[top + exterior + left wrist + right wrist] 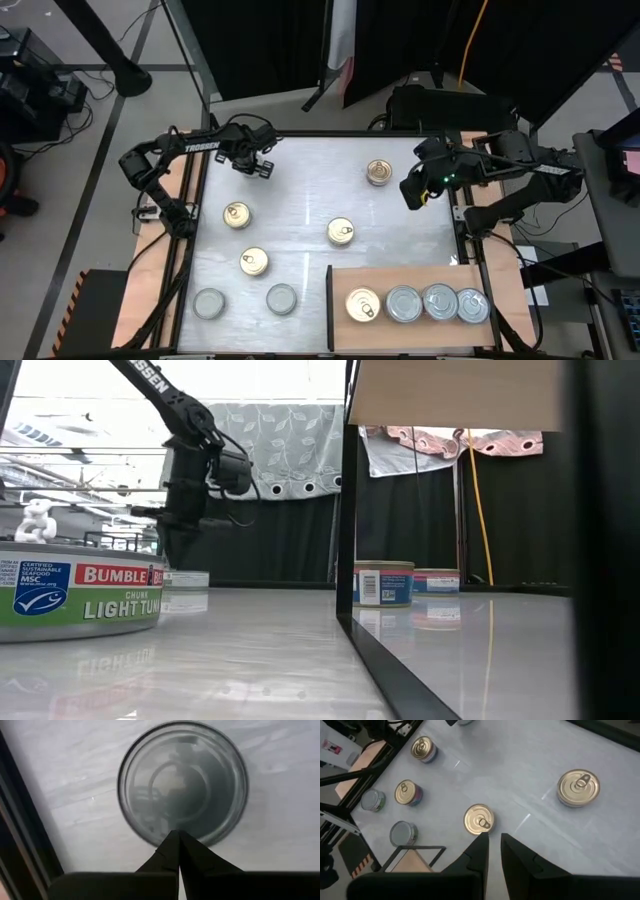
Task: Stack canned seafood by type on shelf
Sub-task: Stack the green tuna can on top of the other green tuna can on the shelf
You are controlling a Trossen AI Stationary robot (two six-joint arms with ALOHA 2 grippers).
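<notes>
My left gripper [250, 163] [178, 840] is shut and points down at the table's far left. It stands over a silver-topped can [182, 780] [186, 578], which the arm hides in the high view. My right gripper [413, 192] [493, 847] hangs high over the far right of the table, its fingers a narrow gap apart with nothing between them. Gold-topped cans [379, 172] [340, 232] [237, 214] and two silver-topped cans [209, 303] [281, 298] stand loose on the white table. On the wooden shelf [400, 278], a gold can [363, 305] and three silver cans [440, 302] sit in a row. My left gripper has its shut fingertips [172, 845] over the silver-topped can's rim [160, 837], pointing down from above. The can stands flat on the table. Whether the tips touch the rim I cannot tell.
A fourth gold can [254, 262] stands at the near left. A black frame [329, 310] borders the shelf's left side, and black rails [196, 200] run along the table's edges. A large labelled can [80, 592] sits close to the low camera.
</notes>
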